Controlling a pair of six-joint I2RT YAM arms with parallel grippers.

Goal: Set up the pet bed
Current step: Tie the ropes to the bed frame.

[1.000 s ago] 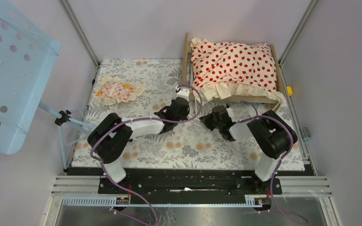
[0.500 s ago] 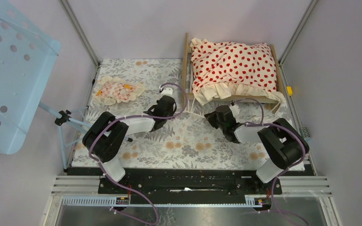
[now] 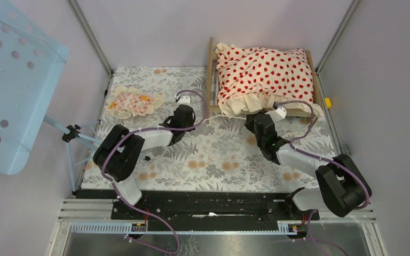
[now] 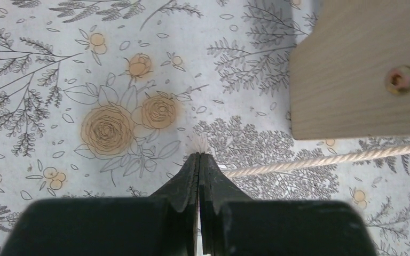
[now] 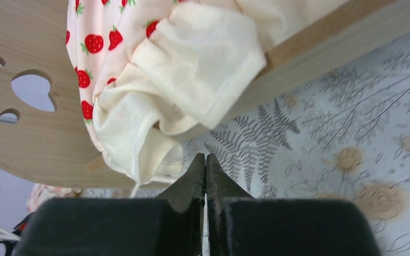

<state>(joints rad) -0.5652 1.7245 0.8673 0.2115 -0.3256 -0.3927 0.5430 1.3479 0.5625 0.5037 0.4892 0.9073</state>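
Light-wood, paw-print-cut pet bed stood covered by red-dotted cream ruffled blanket.
Pink checked pillow lay well left of bed; left gripper and right gripper, beside bed, were each shut on a cord. Advised: open wide, take pillow by edge.

You'll find nothing to read: no lettering, label, brand or number is legible on the pet bed, the dotted blanket over it, or the floral cloth under it.

the blanket covers the pet bed, its mattress hidden.
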